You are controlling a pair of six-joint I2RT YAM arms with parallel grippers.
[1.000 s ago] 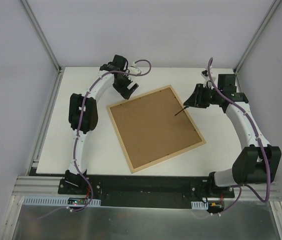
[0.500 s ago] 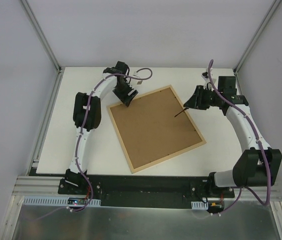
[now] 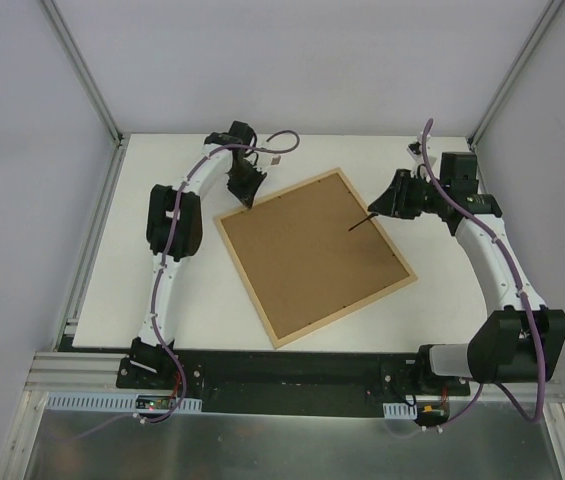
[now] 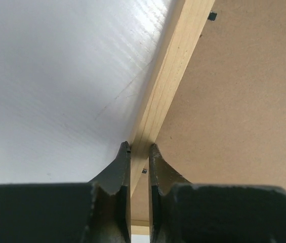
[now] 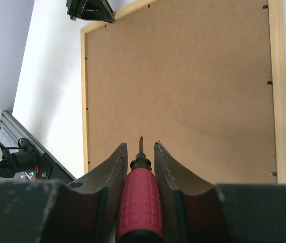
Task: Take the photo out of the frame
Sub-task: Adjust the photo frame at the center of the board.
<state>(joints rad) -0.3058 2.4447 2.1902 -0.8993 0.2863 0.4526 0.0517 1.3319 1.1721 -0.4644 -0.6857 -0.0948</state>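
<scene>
Lying face down on the white table (image 3: 442,290), the frame (image 3: 307,260) is seen with its brown fibreboard back uppermost. The photo is not visible; it is judged to be shut inside, under that back.

Progress: nothing is judged removed yet. The back sits flush within the wooden rail, and small black tabs (image 5: 269,82) are seen along the rail's inner edge, apparently not yet turned. Releasing the tabs, lifting the back and drawing out the photo all remain.

Tools: the left gripper (image 3: 245,192) is clamped on the frame's rail at its far-left corner, one finger on the table side and one on the fibreboard side (image 4: 140,164). The right gripper (image 3: 382,203) is closed around the red handle of a screwdriver (image 5: 140,202), whose tip is held above the back, just inside the frame's far-right rail.

Edges and room: the frame lies skewed, its near corner close to the table's near edge, so little slack is left there. Bare table is open to the left and right of the frame and beyond its far corner. Scraping of the fibreboard by the tip is judged possible.
</scene>
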